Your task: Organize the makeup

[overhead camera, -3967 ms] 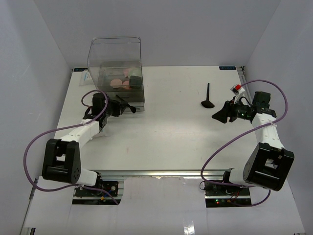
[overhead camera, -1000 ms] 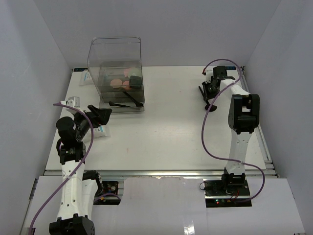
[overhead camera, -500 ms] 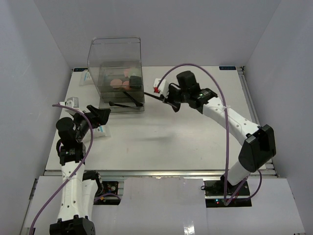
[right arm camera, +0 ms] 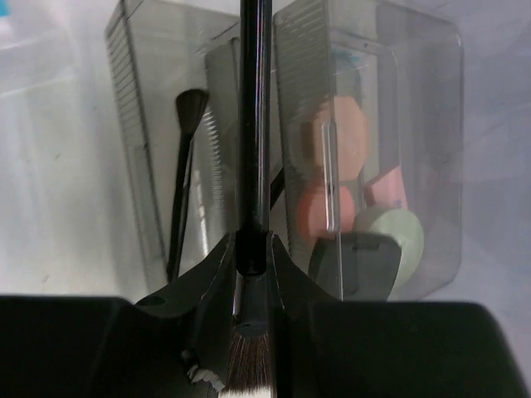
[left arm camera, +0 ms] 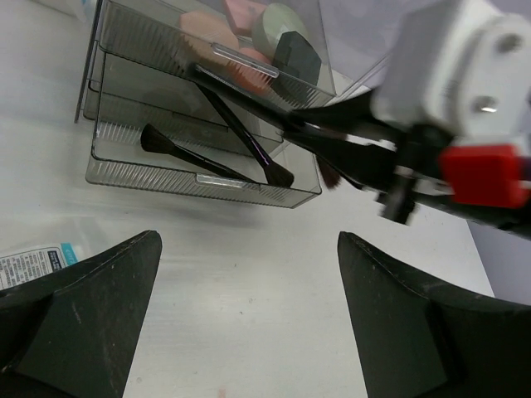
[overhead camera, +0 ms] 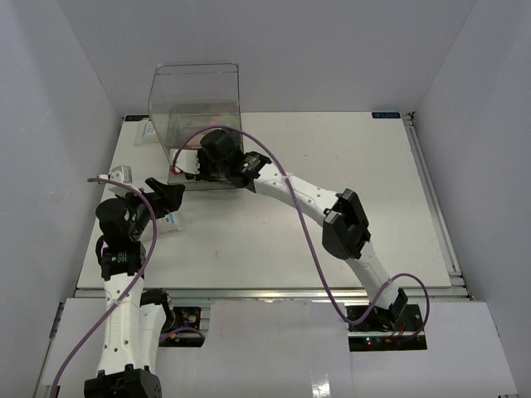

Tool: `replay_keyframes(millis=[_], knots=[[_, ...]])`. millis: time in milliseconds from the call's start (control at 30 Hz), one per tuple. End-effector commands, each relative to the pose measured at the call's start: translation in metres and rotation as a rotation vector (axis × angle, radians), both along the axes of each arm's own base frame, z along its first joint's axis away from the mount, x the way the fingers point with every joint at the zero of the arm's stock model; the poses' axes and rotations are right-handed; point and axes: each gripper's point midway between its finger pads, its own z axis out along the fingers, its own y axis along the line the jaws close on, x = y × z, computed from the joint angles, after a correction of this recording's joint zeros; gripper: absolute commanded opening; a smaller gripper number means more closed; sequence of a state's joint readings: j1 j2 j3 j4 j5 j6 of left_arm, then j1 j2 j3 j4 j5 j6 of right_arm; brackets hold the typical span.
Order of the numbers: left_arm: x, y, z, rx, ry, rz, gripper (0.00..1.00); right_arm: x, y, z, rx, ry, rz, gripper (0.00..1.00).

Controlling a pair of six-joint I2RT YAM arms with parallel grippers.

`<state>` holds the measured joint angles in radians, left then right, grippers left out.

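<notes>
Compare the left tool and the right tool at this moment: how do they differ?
The left tool is wide open and empty; the right tool is shut on a slim black brush, whose handle points away from it. The left tool hangs short of the clear organizer, over the table; the right tool is up at the organizer's front. Both face the organizer.
</notes>
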<state>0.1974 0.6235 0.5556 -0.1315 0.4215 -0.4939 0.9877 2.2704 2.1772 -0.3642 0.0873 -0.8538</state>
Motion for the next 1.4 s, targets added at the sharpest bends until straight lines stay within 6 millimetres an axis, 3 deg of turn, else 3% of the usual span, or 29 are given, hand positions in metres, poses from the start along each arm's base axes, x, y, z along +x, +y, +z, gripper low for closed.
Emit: replay_keyframes(millis=[0, 167, 300, 400, 500, 633, 700, 800, 933, 1000, 1067, 1133, 1167, 1300, 1367], knots=[[0.0, 0.004, 0.01, 0.013, -0.022, 0.023, 0.98, 0.023, 0.007, 0.021, 0.032, -0.142, -0.072, 0.2], [0.0, 0.005, 0.008, 0.013, -0.019, 0.027, 0.98, 0.032, 0.003, -0.004, -0.008, -0.177, -0.096, 0.28], [0.0, 0.003, 0.009, 0.011, -0.022, 0.02, 0.98, 0.035, -0.001, -0.014, -0.027, -0.191, -0.112, 0.55], [0.0, 0.002, 0.008, 0.005, -0.019, 0.008, 0.98, 0.033, -0.003, -0.017, -0.036, -0.184, -0.106, 0.67], [0.001, -0.002, 0.007, -0.005, -0.018, -0.015, 0.98, 0.026, -0.007, -0.001, -0.005, -0.161, -0.104, 0.69], [0.003, -0.01, -0.001, -0.048, 0.012, -0.053, 0.97, -0.005, -0.02, 0.027, 0.05, -0.03, -0.064, 0.68], [0.004, -0.017, -0.008, -0.087, 0.04, -0.096, 0.95, -0.032, -0.032, 0.037, 0.089, 0.084, -0.017, 0.67], [0.008, -0.027, -0.018, -0.163, 0.092, -0.147, 0.9, -0.083, -0.056, 0.028, 0.108, 0.341, 0.152, 0.65], [0.007, -0.044, -0.034, -0.358, 0.233, -0.202, 0.76, -0.138, -0.124, 0.015, 0.158, 0.573, 0.266, 0.57], [0.007, -0.049, -0.045, -0.418, 0.287, -0.188, 0.71, -0.155, -0.149, 0.011, 0.179, 0.577, 0.289, 0.5], [0.009, -0.054, -0.051, -0.448, 0.307, -0.172, 0.65, -0.162, -0.174, 0.022, 0.225, 0.525, 0.293, 0.39], [0.009, -0.063, -0.062, -0.465, 0.339, -0.149, 0.53, -0.165, -0.191, 0.019, 0.266, 0.517, 0.283, 0.23], [0.007, -0.073, -0.069, -0.462, 0.367, -0.162, 0.49, -0.156, -0.209, 0.033, 0.317, 0.481, 0.25, 0.14], [0.009, -0.084, -0.101, -0.502, 0.441, -0.101, 0.33, -0.15, -0.249, 0.028, 0.419, 0.514, 0.182, 0.09], [0.016, -0.082, -0.107, -0.525, 0.429, -0.074, 0.3, -0.147, -0.263, 0.026, 0.447, 0.505, 0.162, 0.08]])
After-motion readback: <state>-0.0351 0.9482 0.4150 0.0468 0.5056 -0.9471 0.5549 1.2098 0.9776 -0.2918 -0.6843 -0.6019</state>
